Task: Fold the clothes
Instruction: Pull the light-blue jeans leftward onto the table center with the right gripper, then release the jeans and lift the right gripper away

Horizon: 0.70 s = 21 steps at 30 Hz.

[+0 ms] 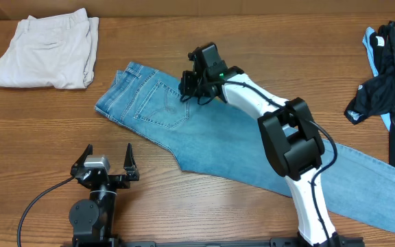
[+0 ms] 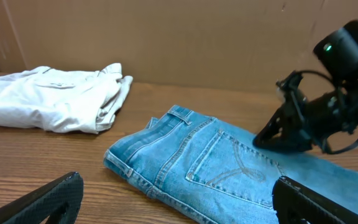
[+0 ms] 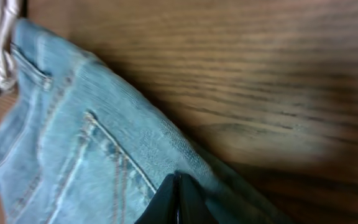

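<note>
The light blue jeans (image 1: 211, 137) lie flat and diagonal on the wooden table, waistband at upper left and cuffs at lower right. My right gripper (image 1: 186, 86) is shut on the jeans' far edge beside a back pocket. In the right wrist view its closed fingers (image 3: 179, 186) pinch a ridge of denim (image 3: 73, 155). My left gripper (image 1: 108, 147) is open and empty near the table's front, short of the jeans. In the left wrist view its fingers (image 2: 179, 205) frame the waistband end (image 2: 216, 168), with the right gripper (image 2: 284, 134) behind.
Folded cream-beige trousers (image 1: 46, 48) lie at the back left, also in the left wrist view (image 2: 55, 96). A black garment with white lettering and blue trim (image 1: 389, 68) lies at the right edge. The right arm stretches across the jeans' middle.
</note>
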{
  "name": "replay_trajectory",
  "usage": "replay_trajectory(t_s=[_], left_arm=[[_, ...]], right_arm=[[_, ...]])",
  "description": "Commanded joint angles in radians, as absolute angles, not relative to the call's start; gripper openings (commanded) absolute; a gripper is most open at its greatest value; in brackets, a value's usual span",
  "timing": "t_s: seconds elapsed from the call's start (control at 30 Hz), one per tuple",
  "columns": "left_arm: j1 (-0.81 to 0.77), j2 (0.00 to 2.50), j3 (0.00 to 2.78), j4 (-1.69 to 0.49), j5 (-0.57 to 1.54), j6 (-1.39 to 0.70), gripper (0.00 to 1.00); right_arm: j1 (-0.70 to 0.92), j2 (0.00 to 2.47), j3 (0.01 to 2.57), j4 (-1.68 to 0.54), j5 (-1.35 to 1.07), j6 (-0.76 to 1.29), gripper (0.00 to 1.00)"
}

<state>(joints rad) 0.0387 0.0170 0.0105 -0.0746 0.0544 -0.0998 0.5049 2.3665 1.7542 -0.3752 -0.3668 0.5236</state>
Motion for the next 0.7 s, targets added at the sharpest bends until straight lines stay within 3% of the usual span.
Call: replay_trajectory(t_s=[0.0, 0.67], left_arm=[[0.031, 0.008, 0.005, -0.074, 0.041, -0.082, 1.00], [0.031, 0.008, 0.005, -0.074, 0.041, -0.082, 1.00]], right_arm=[[0.556, 2.411, 1.767, -0.336, -0.426, 0.572, 0.04], [0.827, 2.465, 1.769, -0.254, -0.642, 0.632, 0.06]])
